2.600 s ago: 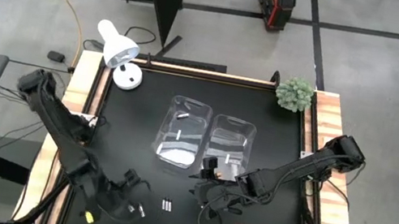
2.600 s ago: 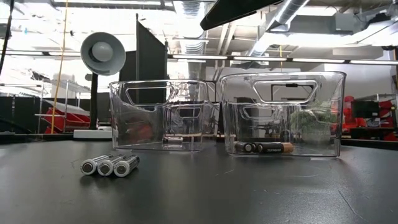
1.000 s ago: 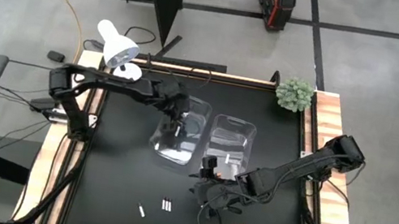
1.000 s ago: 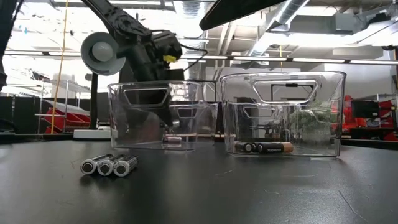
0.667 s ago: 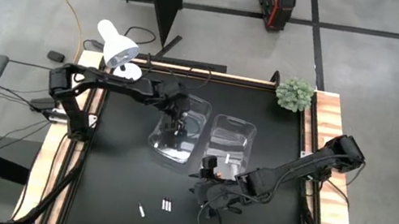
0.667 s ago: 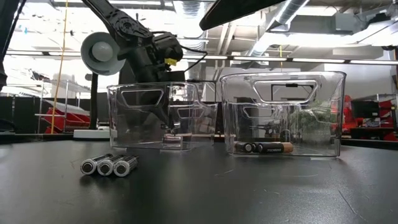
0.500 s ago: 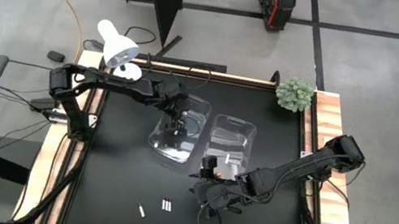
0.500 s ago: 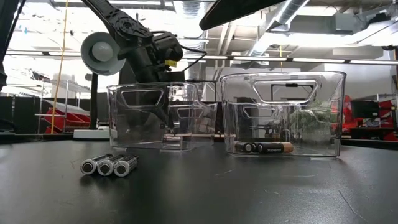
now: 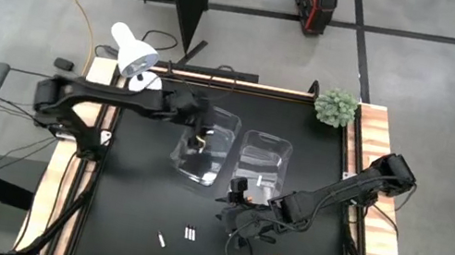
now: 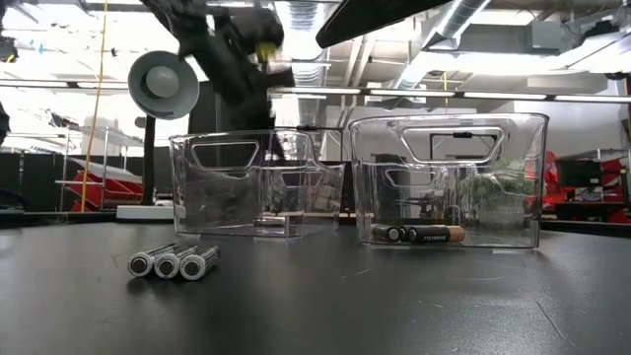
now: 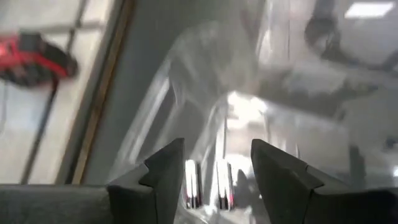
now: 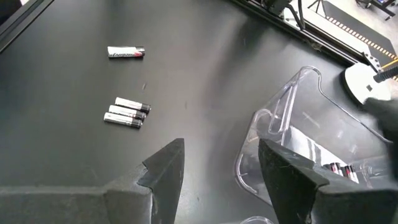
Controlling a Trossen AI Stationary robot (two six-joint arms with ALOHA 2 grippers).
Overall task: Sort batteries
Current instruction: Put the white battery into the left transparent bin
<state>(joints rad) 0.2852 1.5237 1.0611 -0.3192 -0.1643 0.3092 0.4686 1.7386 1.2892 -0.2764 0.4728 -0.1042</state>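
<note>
Hovering over the left clear bin [image 9: 204, 153], the left tool [image 11: 216, 163] gapes open and empty.

- Matte black table top [image 9: 133, 186], framed in pale wood.
- Clear plastic bins [image 10: 246, 182], colourless and see-through.
- Small white-and-silver cylindrical batteries [image 12: 126, 112] with dark ends.
- Dark batteries with copper-orange ends [image 10: 419, 234].
- White desk lamp [image 9: 133, 52].
- Fuzzy green plant [image 9: 336, 106].

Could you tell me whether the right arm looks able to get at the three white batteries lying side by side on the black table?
Probably yes: the three white batteries lie on open table, nothing covering them, close beside the right end effector.
</note>
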